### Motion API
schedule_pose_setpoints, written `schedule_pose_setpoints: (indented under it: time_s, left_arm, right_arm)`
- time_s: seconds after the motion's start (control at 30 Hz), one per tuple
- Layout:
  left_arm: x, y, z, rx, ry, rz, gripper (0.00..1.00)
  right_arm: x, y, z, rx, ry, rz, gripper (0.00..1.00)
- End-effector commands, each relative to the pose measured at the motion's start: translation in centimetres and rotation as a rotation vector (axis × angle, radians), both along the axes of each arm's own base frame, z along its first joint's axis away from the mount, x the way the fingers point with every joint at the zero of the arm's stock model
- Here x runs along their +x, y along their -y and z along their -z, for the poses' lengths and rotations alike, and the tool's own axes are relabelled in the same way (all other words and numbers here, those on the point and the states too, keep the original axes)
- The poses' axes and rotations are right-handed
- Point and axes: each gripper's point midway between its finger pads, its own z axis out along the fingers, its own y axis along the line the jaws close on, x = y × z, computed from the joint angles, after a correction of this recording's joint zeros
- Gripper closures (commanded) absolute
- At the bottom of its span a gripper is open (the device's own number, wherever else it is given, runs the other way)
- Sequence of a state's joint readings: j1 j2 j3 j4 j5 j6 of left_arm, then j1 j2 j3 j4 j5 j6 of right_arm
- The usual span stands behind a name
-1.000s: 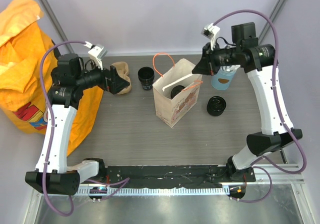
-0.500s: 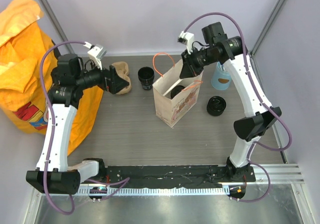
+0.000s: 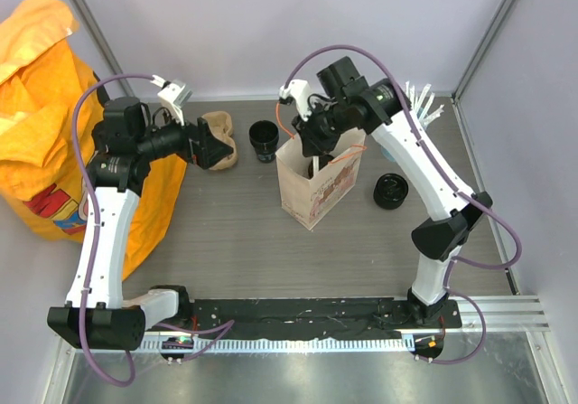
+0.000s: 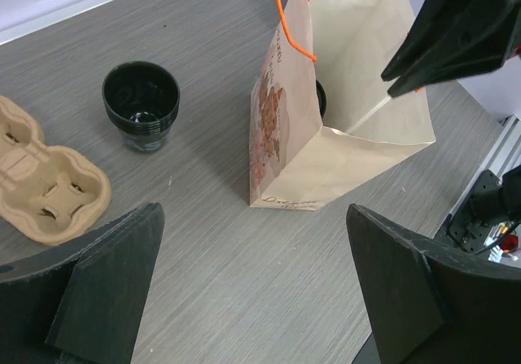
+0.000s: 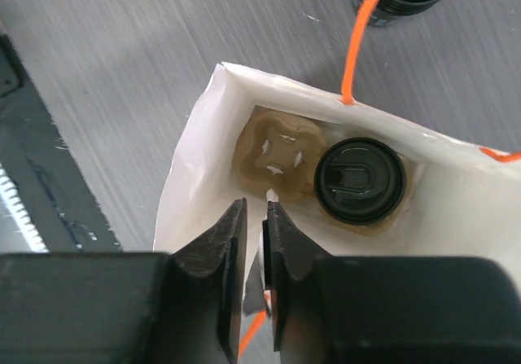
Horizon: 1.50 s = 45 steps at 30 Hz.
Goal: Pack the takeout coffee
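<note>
1. Near zone, lower part of the top view. Both arm bases sit on a black rail at the near edge of the grey table (image 3: 226, 241).

2. Centre of the top view. The paper bag (image 3: 318, 192) stands upright and open, with orange cord handles.
   - The wrist view looks down into the bag and shows a brown pulp carrier (image 5: 275, 154) on the bag floor.
   - The takeout coffee (image 5: 359, 179) is inside the bag, seated in the carrier's right-hand socket with its black lid on.
   - The left-hand socket holds no cup.

3. The right gripper (image 5: 256, 209) hangs over the bag mouth. Its fingers are pinched almost together on a thin white straw (image 5: 269, 192), whose tip points down toward the carrier.

4. Right of the bag. A black round container (image 3: 390, 191) rests on the table, apart from the bag.

5. Left of centre. The left gripper (image 3: 215, 146) hovers above the table with its fingers spread wide and nothing between them.
   - A second pulp carrier (image 4: 45, 189) lies flat at the left of the left wrist view.
   - An open black cup (image 4: 140, 103) stands upright between that carrier and the bag, touching neither.

6. Far zone.
   - White straws (image 3: 421, 99) project behind the right arm at the upper right.
   - An orange-yellow cloth (image 3: 41, 88) fills the upper left, over the table's left edge.
</note>
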State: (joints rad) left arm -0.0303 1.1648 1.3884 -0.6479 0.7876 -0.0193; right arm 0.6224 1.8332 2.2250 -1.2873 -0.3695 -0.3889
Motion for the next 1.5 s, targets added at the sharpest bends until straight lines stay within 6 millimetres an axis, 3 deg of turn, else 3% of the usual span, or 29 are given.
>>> schedule_pose_setpoints:
  time_s: [0.0, 0.13, 0.27, 0.37, 0.43, 0.47, 0.53, 0.6, 0.67, 0.7, 0.77, 0.8, 0.9, 0.93, 0.97, 1.07, 1.1, 1.17, 1.2, 1.23, 1.3, 1.33, 1.47]
  left_arm:
    - [0.1, 0.1, -0.8, -0.017, 0.036, 0.015, 0.00]
    - [0.1, 0.2, -0.7, -0.024, 0.033, 0.019, 0.00]
    - [0.2, 0.3, -1.0, -0.032, 0.036, 0.024, 0.00]
    - [0.1, 0.3, -1.2, -0.031, 0.044, 0.025, 0.00]
    - [-0.1, 0.3, -1.4, -0.033, 0.046, 0.024, 0.00]
    - [-0.1, 0.3, -1.5, -0.032, 0.052, 0.024, 0.00]
    - [0.1, 0.4, -1.5, -0.035, 0.048, 0.026, 0.00]
    - [0.3, 0.6, -1.9, -0.033, 0.055, 0.030, 0.00]
    - [0.8, 1.1, -2.2, -0.015, 0.067, 0.025, 0.00]
    - [1.0, 1.3, -2.3, 0.001, 0.083, 0.030, 0.00]
    - [1.7, 2.4, -2.3, 0.039, 0.088, 0.027, 0.00]
    - [2.2, 2.7, -2.0, 0.077, 0.115, 0.035, 0.00]
    - [3.9, 4.2, -1.7, 0.128, 0.130, 0.032, 0.00]
    - [4.1, 5.0, -2.5, 0.129, 0.151, 0.043, 0.00]
    - [5.4, 5.2, -1.7, 0.149, 0.133, 0.023, 0.00]
    - [7.0, 6.2, -3.1, 0.177, 0.182, 0.005, 0.00]
    - [8.3, 6.4, -2.2, 0.200, 0.166, -0.016, 0.00]
    - [9.2, 7.1, -3.5, 0.214, 0.211, -0.019, 0.00]
    - [10.3, 7.3, -2.5, 0.237, 0.193, -0.029, 0.00]
    - [10.5, 7.8, -3.4, 0.238, 0.215, -0.026, 0.00]
    - [11.7, 8.4, -2.2, 0.260, 0.187, -0.019, 0.00]
    - [11.9, 8.8, -2.9, 0.257, 0.199, -0.017, 0.00]
    - [12.3, 10.0, -2.2, 0.263, 0.182, 0.009, 0.00]
  right_arm:
    - [1.3, -0.4, 0.0, -0.077, 0.130, 0.021, 0.75]
    - [0.6, -1.6, -1.4, -0.023, 0.140, -0.020, 0.57]
    - [-0.1, -2.5, -6.9, 0.128, 0.248, -0.055, 0.39]
    - [-1.1, -2.5, -10.0, 0.199, 0.297, -0.075, 0.34]
    - [-1.4, -2.3, -10.4, 0.205, 0.311, -0.081, 0.32]
    - [-1.8, -1.7, -11.3, 0.209, 0.345, -0.087, 0.31]
    - [-1.8, -0.7, -11.2, 0.179, 0.373, -0.072, 0.29]
    - [-2.7, 0.7, -12.7, 0.183, 0.442, -0.079, 0.28]
    - [-2.9, 1.9, -12.7, 0.164, 0.465, -0.073, 0.27]
    - [-4.1, 3.1, -14.1, 0.177, 0.514, -0.081, 0.26]
    - [-4.8, 4.6, -13.9, 0.154, 0.539, -0.087, 0.25]
    - [-6.0, 5.8, -15.0, 0.154, 0.596, -0.096, 0.25]
    - [-6.9, 7.5, -13.5, 0.098, 0.630, -0.116, 0.25]
    - [-7.6, 8.4, -13.0, 0.088, 0.643, -0.112, 0.25]
    - [-7.4, 9.0, -12.5, 0.064, 0.654, -0.092, 0.25]
    - [-7.0, 10.2, -11.1, 0.025, 0.686, -0.061, 0.27]
    - [-6.5, 10.7, -10.7, 0.005, 0.700, -0.036, 0.27]
    - [-6.0, 10.8, -9.8, -0.003, 0.717, -0.026, 0.28]
    - [-5.5, 11.0, -9.5, -0.013, 0.724, -0.013, 0.28]
    - [-5.0, 10.7, -8.9, -0.015, 0.726, -0.011, 0.28]
    - [-4.3, 10.5, -8.3, -0.028, 0.724, -0.012, 0.28]
    - [-3.8, 10.4, -8.1, -0.036, 0.732, 0.000, 0.29]
    - [-2.1, 10.3, -7.8, -0.051, 0.755, 0.026, 0.29]
